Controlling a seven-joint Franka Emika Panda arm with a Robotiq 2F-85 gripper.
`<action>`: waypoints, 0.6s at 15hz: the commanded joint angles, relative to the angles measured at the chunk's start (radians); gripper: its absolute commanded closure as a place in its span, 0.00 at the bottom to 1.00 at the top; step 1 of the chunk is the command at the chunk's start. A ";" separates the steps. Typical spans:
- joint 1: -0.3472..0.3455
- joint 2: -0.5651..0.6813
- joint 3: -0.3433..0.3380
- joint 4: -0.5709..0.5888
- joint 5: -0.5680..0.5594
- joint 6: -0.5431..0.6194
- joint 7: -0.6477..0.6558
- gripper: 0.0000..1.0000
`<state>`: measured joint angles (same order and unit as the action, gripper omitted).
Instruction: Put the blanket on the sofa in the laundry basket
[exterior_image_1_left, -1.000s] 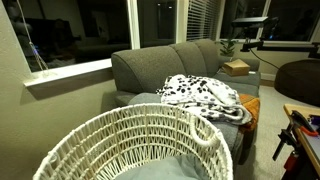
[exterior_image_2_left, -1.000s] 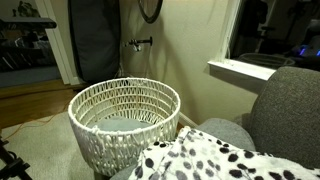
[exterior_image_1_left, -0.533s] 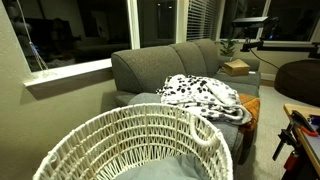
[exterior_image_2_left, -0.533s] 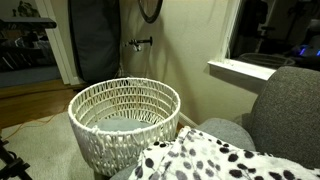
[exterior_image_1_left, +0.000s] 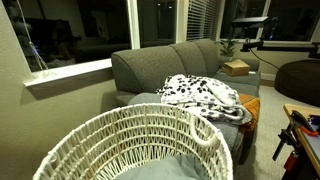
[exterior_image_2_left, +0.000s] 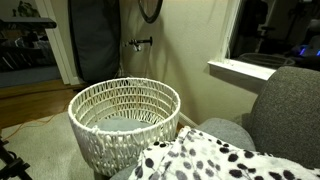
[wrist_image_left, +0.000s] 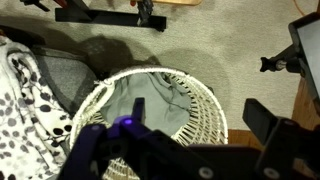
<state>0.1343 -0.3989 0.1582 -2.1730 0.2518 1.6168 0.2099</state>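
Blanket (exterior_image_1_left: 203, 94) pickup not yet begun: gripper (wrist_image_left: 178, 158) above the laundry basket (wrist_image_left: 207, 108), jaws wide and empty.
The blanket lies heaped on the sofa (exterior_image_1_left: 150, 62) seat; best swing over and pinch a thick fold near its middle.

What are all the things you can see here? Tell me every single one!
blanket: one, white with black spots, lying on the sofa seat
sofa: one, grey, by the windows
laundry basket: one, white woven cord, on the floor beside the sofa
cloth: one, grey, inside the laundry basket
box: one, brown, at the sofa's far end
pouffe: one, dark, beyond the sofa
end effector: one, dark, open and holding nothing, above the laundry basket
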 joint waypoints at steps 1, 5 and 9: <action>-0.025 0.019 0.017 0.003 -0.043 0.023 0.055 0.00; -0.038 0.047 0.019 0.001 -0.092 0.048 0.102 0.00; -0.052 0.077 0.021 -0.006 -0.148 0.087 0.175 0.00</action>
<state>0.1033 -0.3371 0.1632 -2.1729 0.1405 1.6711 0.3176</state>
